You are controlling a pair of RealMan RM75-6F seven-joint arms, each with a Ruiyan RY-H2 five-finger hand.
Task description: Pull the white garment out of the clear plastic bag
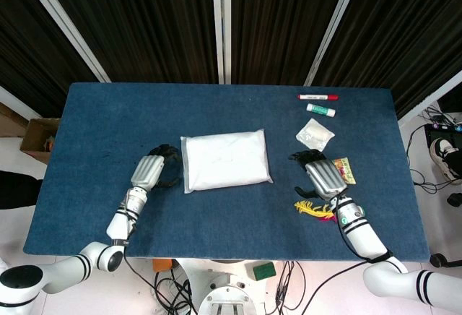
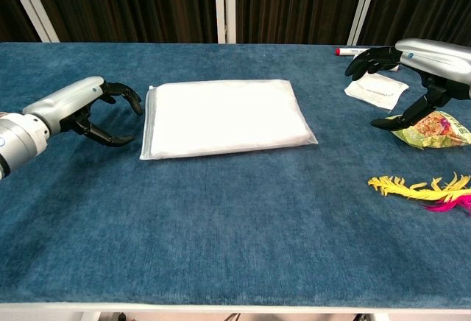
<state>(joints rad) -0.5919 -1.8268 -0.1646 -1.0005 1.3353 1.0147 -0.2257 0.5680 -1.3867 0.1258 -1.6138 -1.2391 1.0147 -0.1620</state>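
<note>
The white garment lies folded flat inside the clear plastic bag (image 1: 224, 160) (image 2: 226, 117) at the middle of the blue table. My left hand (image 1: 154, 168) (image 2: 94, 110) hovers just left of the bag's edge, fingers apart and curved, holding nothing and not touching the bag. Well to the right of the bag, my right hand (image 1: 322, 174) (image 2: 403, 78) is raised above the table with its fingers spread and empty.
Right of the bag lie a small white packet (image 1: 315, 134) (image 2: 377, 89), a colourful snack wrapper (image 1: 344, 170) (image 2: 433, 128), a yellow-and-pink feather (image 1: 315, 209) (image 2: 423, 188), a red marker (image 1: 317, 97) and a green-and-white tube (image 1: 320, 109). A cardboard box (image 1: 40, 138) sits on the floor at left.
</note>
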